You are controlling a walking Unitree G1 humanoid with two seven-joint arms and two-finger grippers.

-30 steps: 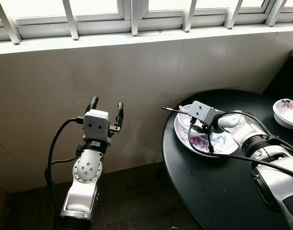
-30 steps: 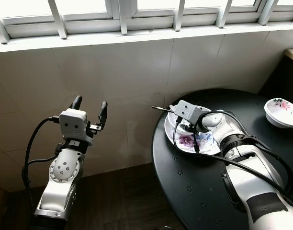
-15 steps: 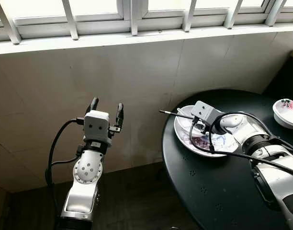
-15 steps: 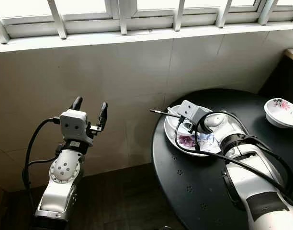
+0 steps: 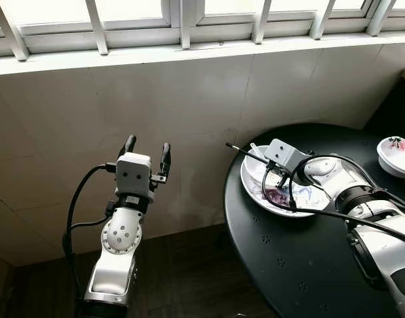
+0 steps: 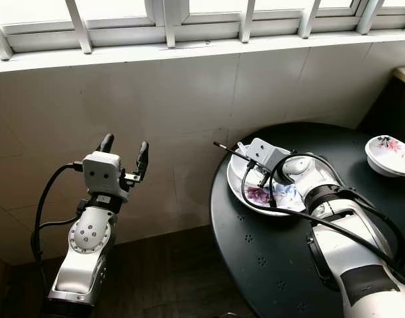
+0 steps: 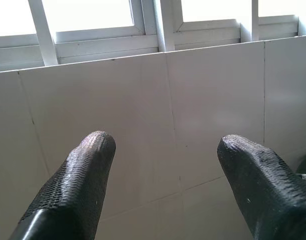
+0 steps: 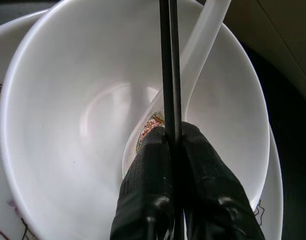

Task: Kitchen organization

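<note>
A pair of thin black chopsticks (image 8: 168, 65) is pinched in my shut right gripper (image 8: 172, 132), which hovers over a white bowl (image 8: 68, 125). A white ceramic spoon (image 8: 203, 40) with a painted scoop lies in the bowl, its handle resting on the rim. The bowl sits on a flowered plate (image 5: 302, 202) at the far left of the round black table (image 5: 308, 265). The chopsticks (image 5: 249, 154) stick out past the table's edge toward the wall. My left gripper (image 5: 147, 149) is raised, open and holding nothing, facing the tiled wall (image 7: 143, 100).
A second flowered bowl (image 5: 398, 154) stands at the table's far right edge. A barred window (image 5: 182, 20) runs above the tiled wall. Dark floor (image 5: 189, 278) lies between my left arm and the table.
The right gripper has turned slightly over the bowl, so the chopsticks now slant with their far tips higher. The left arm has not moved.
</note>
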